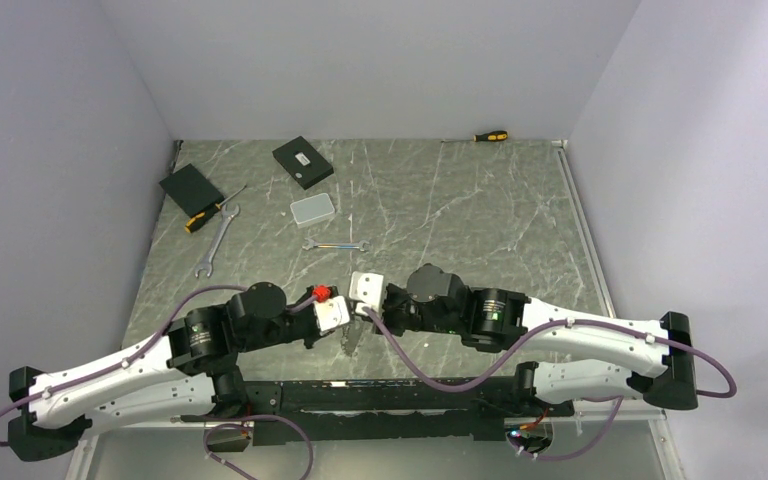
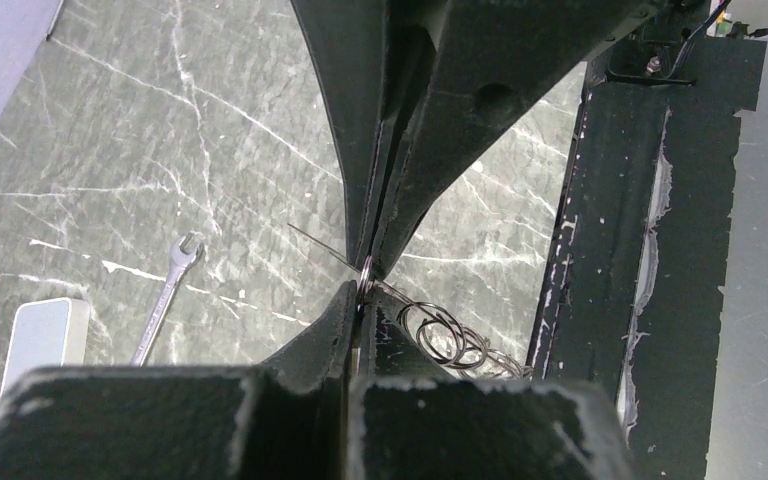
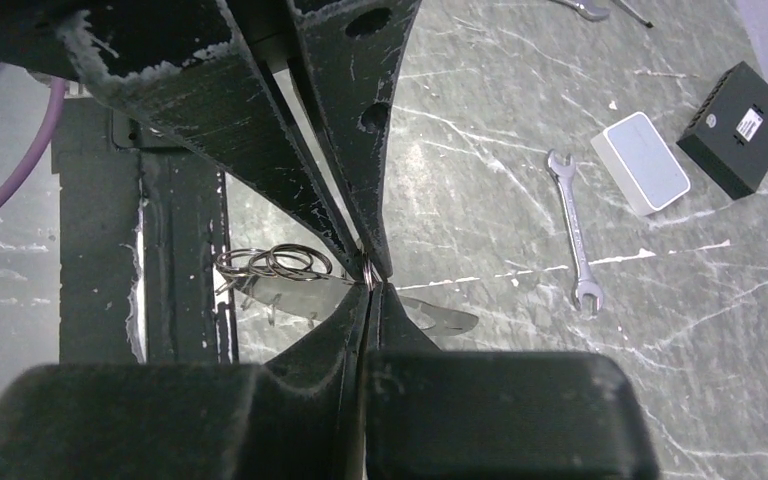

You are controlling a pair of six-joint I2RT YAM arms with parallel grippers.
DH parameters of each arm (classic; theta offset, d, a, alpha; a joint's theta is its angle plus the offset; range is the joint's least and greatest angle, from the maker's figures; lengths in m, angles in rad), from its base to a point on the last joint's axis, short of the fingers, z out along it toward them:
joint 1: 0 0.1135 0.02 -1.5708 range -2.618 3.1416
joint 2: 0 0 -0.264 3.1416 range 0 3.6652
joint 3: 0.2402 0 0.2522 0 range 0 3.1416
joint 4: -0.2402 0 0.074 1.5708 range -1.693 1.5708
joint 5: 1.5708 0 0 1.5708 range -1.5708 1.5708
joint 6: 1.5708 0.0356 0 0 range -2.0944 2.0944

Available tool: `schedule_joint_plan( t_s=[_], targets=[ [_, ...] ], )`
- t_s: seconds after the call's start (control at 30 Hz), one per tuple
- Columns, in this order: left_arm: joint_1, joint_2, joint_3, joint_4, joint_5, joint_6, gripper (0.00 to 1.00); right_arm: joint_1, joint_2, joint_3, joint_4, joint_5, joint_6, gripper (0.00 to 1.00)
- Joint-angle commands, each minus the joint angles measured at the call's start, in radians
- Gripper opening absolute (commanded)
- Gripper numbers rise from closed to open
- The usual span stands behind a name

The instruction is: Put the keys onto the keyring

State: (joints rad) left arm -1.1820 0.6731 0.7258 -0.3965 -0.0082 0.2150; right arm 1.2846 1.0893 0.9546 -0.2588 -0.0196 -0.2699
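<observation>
My two grippers meet tip to tip well above the table's near edge. The left gripper (image 1: 348, 314) (image 2: 360, 290) is shut on a thin silvery ring of the keyring (image 2: 365, 272). The right gripper (image 1: 362, 306) (image 3: 372, 288) is shut on the same ring from the opposite side. Several linked wire loops of the keyring (image 2: 448, 335) (image 3: 275, 262) hang beside the tips. A flat silvery blade (image 3: 438, 316), apparently one of the keys, dangles under the tips and shows as a grey sliver (image 1: 352, 338) in the top view. Any key heads are hidden.
A small wrench (image 1: 332, 245) lies mid-table and a larger wrench (image 1: 215, 240) to the left beside a yellow-handled screwdriver (image 1: 210, 213). Another screwdriver (image 1: 490, 136) lies at the back. Two black boxes (image 1: 302, 161) (image 1: 191, 189) and a white box (image 1: 313, 208) stand at the back left. A black rail (image 1: 390, 395) runs below the grippers.
</observation>
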Motion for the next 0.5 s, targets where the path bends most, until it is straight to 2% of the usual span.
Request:
schedule_joint_plan(
  t_s=[0.0,0.1,0.13,0.27,0.47],
  targets=[
    [-0.004,-0.035,0.023,0.082,0.011,-0.014,0.00,0.002,-0.019,0.002,0.088,0.001,-0.008,0.00],
    [-0.004,-0.075,0.000,0.131,0.011,-0.016,0.18,-0.008,-0.072,-0.061,0.189,0.002,0.007,0.00],
    [-0.004,-0.094,-0.010,0.148,0.014,-0.018,0.21,-0.015,-0.091,-0.086,0.244,-0.004,0.018,0.00],
    [-0.004,-0.141,-0.027,0.184,0.011,-0.025,0.27,-0.036,-0.172,-0.161,0.390,-0.016,0.058,0.00],
    [-0.004,-0.132,-0.032,0.225,0.029,-0.008,0.31,-0.054,-0.234,-0.251,0.546,-0.052,0.115,0.00]
  ],
)
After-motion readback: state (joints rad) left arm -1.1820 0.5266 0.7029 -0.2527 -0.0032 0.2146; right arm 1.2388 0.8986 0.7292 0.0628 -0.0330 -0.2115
